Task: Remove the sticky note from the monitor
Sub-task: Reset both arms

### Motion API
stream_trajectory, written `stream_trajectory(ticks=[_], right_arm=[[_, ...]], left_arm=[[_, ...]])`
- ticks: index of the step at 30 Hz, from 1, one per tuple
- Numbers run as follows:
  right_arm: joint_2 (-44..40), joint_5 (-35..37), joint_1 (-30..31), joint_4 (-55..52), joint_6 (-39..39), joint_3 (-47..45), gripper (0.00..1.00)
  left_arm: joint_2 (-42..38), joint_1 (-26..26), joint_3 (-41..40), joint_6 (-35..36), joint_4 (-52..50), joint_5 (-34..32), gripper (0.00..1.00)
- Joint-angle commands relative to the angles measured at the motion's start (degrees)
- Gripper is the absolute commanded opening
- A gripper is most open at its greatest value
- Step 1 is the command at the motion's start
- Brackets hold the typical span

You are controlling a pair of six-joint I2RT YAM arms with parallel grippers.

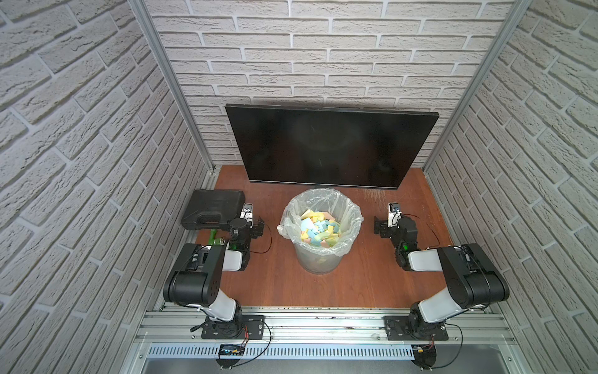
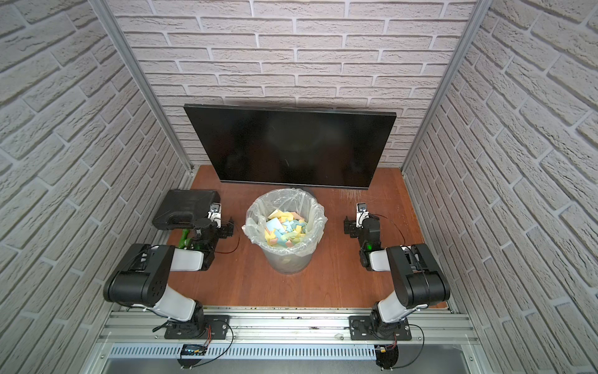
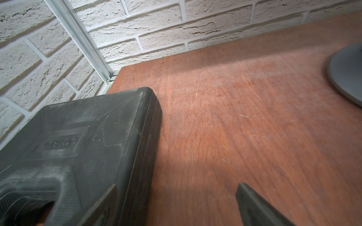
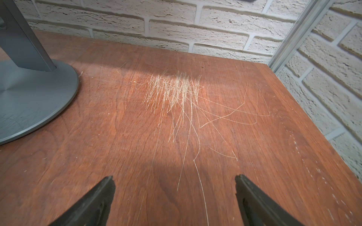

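The monitor (image 1: 330, 145) (image 2: 288, 145) stands at the back of the wooden table, and its dark face shows bare. The sticky note is out of view on it. My left gripper (image 1: 258, 227) (image 2: 228, 228) (image 3: 176, 193) rests low, left of the bin, open and empty, beside the black case. On the bin's right side my right gripper (image 1: 380, 226) (image 2: 349, 228) (image 4: 174, 178) is open too, with only scratched wood between its fingers. The monitor's grey stand base (image 3: 346, 74) (image 4: 29, 94) shows in both wrist views.
A bin (image 1: 318, 262) (image 2: 288, 262) lined with clear plastic stands mid-table, holding several coloured paper slips. A black plastic case (image 1: 212, 207) (image 3: 78, 137) lies at the left edge, with a green object (image 1: 215, 238) beside it. Brick-patterned walls close in three sides.
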Motion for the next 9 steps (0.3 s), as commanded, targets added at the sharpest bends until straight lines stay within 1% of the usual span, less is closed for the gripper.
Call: stream_trajectory(ticks=[1,3,6,9], right_arm=[[-0.55,-0.08,-0.42,0.93,0.66,1.00,0.99],[-0.47,-0.47,-0.52,0.53,0.68,1.26,0.99],[-0.27,-3.45,-1.85,-1.46,1.25,2.45,0.99],[-0.52,-3.68,-1.94,-0.85,1.35,1.98,0.99]], left_arm=[[0.07,0.43,1.03,-0.66,1.43,0.59,0.98],[0.13,0.43,1.04,-0.66,1.48,0.56,0.98],[0.13,0.44,1.02,-0.66,1.47,0.56,0.98],[0.13,0.43,1.04,-0.66,1.47,0.56,0.98]])
